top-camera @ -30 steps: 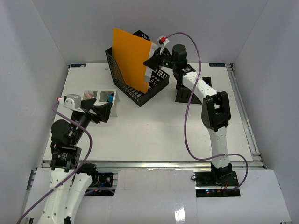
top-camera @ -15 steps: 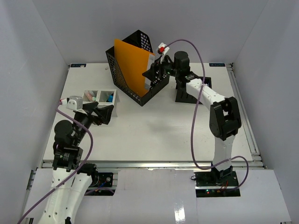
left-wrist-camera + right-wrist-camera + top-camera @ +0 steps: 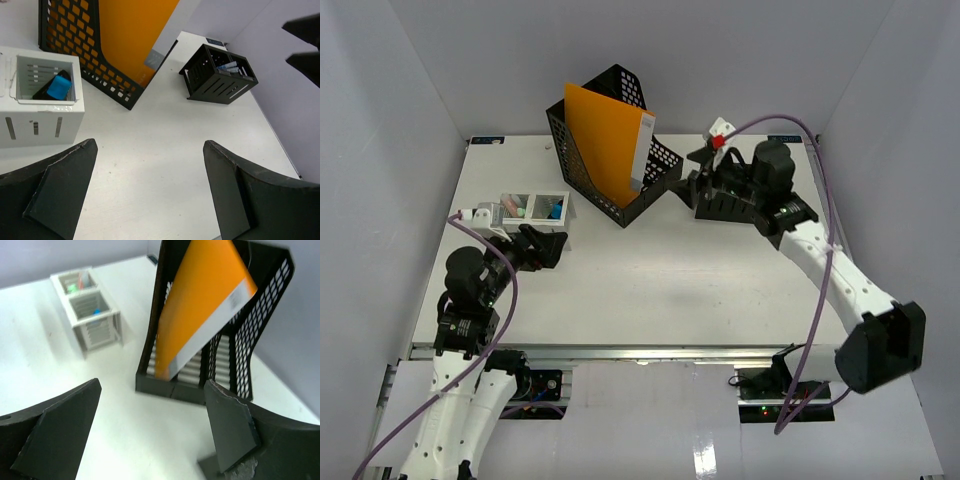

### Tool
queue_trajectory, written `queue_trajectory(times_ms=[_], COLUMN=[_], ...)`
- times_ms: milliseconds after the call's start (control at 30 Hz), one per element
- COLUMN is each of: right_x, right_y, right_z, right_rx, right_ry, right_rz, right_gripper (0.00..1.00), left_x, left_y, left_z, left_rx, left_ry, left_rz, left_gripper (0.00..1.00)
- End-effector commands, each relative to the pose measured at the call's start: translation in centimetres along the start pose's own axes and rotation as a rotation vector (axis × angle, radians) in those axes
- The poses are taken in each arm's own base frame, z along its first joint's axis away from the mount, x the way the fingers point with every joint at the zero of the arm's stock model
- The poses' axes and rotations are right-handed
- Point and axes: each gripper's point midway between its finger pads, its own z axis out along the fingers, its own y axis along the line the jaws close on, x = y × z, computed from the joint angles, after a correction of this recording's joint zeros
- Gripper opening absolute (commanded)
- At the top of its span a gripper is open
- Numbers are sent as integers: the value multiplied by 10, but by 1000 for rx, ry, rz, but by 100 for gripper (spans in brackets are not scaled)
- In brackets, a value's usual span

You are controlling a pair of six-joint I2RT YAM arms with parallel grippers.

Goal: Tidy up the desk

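The desk is a white tabletop. At its back an orange folder stands tilted inside a black mesh file holder. My right gripper hovers open and empty just right of that holder, apart from the folder. In the right wrist view, bare desk lies between the fingers of the right gripper. My left gripper is open and empty above the desk, in front of a white two-compartment box. The left wrist view shows only tabletop between the fingers of the left gripper.
A small black slotted crate holding pens stands right of the file holder, partly hidden under my right gripper in the top view. The white box holds a blue item. A metal rail runs along the front edge.
My right gripper opened and let go of the orange folder, which now stands in the file holder. The right arm drew back to the right. The left arm shifted slightly.
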Motion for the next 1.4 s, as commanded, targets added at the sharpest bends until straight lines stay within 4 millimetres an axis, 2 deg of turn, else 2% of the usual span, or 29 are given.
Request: queue_trajectory(times_ms=[0, 33, 100, 167, 267, 333, 367, 500, 733, 1100, 1367], right_x=[28, 46, 61, 60, 83, 88, 97, 107, 111, 106, 112], right_y=[16, 23, 28, 32, 30, 31, 30, 17, -2, -21, -25], right_z=[-47, -54, -73, -89, -108, -118, -125, -147, -177, -197, -208], right_rx=[11, 0, 29, 68, 143, 178, 210, 366, 590, 729, 776], right_ry=[75, 118, 152, 146, 193, 198, 214, 253, 290, 300, 310], right_rz=[-8, 17, 25, 13, 72, 99, 119, 143, 203, 152, 79], right_gripper=[90, 90, 90, 90, 90, 90, 90, 90, 90, 90, 90], left_x=[4, 4, 5, 5, 8, 11, 14, 20, 26, 30, 33], left_y=[-11, -12, -15, -18, -26, -27, -27, -28, -26, -21, -19], left_z=[-6, -6, -7, -5, -4, -3, -3, -6, -13, -16, -15], left_rx=[37, 47, 68, 92, 140, 157, 168, 189, 195, 181, 180], left_ry=[44, 48, 53, 60, 88, 103, 111, 98, 76, 54, 60], left_rz=[-21, -14, 4, 27, 45, 53, 54, 72, 95, 116, 116], left_gripper=[98, 98, 98, 98, 98, 98, 98, 98, 98, 98, 98])
